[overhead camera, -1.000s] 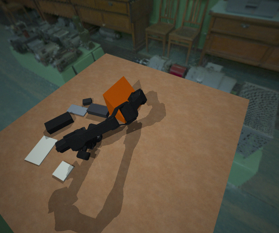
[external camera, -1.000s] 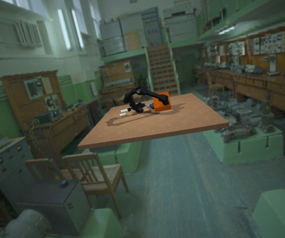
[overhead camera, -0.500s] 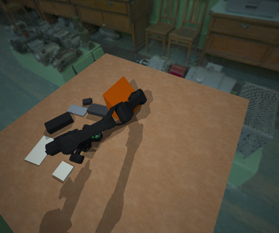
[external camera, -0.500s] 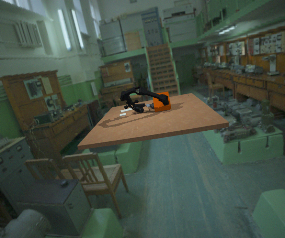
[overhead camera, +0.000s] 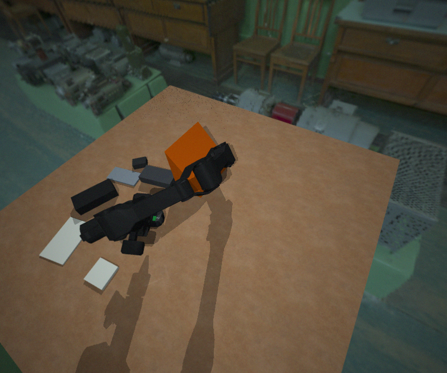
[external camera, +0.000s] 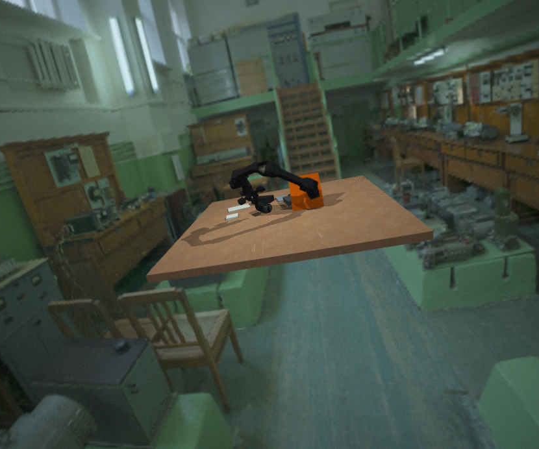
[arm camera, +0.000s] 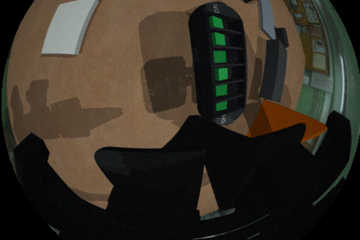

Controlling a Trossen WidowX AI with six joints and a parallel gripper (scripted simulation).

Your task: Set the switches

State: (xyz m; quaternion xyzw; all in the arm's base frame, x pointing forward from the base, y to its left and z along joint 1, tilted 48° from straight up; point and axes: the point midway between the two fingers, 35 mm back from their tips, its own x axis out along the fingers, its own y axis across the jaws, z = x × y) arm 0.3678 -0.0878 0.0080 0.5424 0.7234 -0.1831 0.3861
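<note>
The dark controller unit (arm camera: 197, 63) (overhead camera: 159, 220) stands with its switch face up in the wrist view, under and beyond my fingers. Its six rocker switches run in a row, each with a green end on the left and a dark end on the right. "ON" is printed at both ends of the row. I cannot tell for sure which end of each rocker is pressed down. The underside label is not visible. My gripper (arm camera: 193, 120) is shut and empty, with its fingertips just short of the unit's near end. In the top view the arm hides much of the unit.
An orange block (overhead camera: 191, 148) (external camera: 306, 200) (arm camera: 293, 120) stands beyond the unit. A black box (overhead camera: 94, 196), a blue-grey plate (overhead camera: 123, 176) (arm camera: 267, 16), a dark grey block (overhead camera: 156, 175) (arm camera: 274, 71) and a small dark block (overhead camera: 139, 163) lie nearby. Two white plates (overhead camera: 61, 242) (overhead camera: 101, 274) lie flat.
</note>
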